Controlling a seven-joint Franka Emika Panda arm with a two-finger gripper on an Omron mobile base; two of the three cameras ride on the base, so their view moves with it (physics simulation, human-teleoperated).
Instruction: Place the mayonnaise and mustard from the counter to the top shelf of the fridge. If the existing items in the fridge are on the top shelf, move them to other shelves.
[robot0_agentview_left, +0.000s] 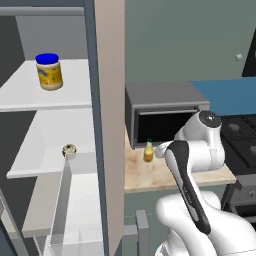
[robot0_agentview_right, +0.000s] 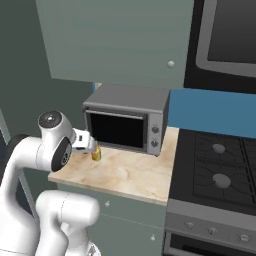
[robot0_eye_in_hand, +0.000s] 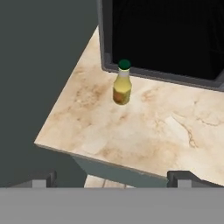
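Observation:
The mayonnaise (robot0_agentview_left: 49, 72), a cream jar with a blue lid, stands on the top shelf (robot0_agentview_left: 30, 97) of the open fridge (robot0_agentview_left: 55, 30). On the shelf below sits a small dark cupcake (robot0_agentview_left: 69, 150). The mustard (robot0_eye_in_hand: 122, 84), a slim yellow bottle with a green cap, stands upright on the counter (robot0_eye_in_hand: 144, 131) near its left end, just in front of the toaster oven. My gripper (robot0_eye_in_hand: 111, 178) is open and empty, hanging back from the counter's edge and pointing at the mustard (robot0_agentview_left: 148, 151) (robot0_agentview_right: 96, 154). My hand partly covers the bottle in the right base view.
A grey toaster oven (robot0_agentview_right: 127, 120) with a dark glass door stands at the back of the counter (robot0_agentview_right: 125, 175). A black stove top (robot0_agentview_right: 220, 170) adjoins the counter on the right. Grey-green wall cabinets (robot0_agentview_right: 120, 40) hang above. The fridge's side wall (robot0_agentview_left: 111, 125) bounds the counter on the left.

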